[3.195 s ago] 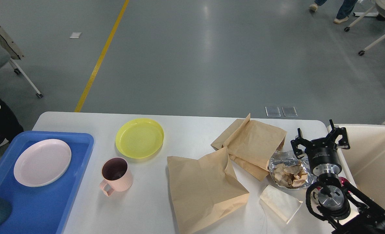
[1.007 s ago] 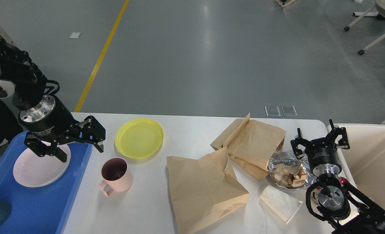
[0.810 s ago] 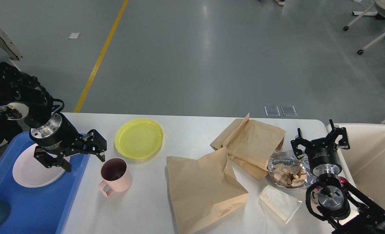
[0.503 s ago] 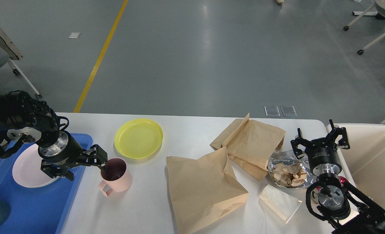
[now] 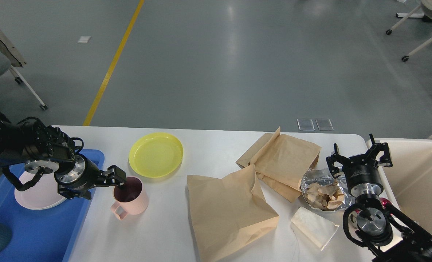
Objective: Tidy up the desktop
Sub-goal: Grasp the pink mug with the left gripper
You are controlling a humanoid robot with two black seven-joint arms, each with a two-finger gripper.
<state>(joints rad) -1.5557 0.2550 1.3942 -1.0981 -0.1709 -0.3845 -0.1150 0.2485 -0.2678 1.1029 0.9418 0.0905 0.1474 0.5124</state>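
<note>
left claw: at the near-left rim of the cup, on the desktop
plate: behind the claw, a bit right
tray: left of the claw
two bags: far right of the claw

pink mug, yellow plate, paper bags

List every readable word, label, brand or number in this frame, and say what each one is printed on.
None can be read.
Right gripper: pale print on its black cylinder body, too small and blurred to read.
Foil wrapper: faint marks on the flattened foil, illegible.
Left gripper: no print shows at this angle.
Paper bags, yellow plate, pink mug, blue tray: no text visible.
</note>
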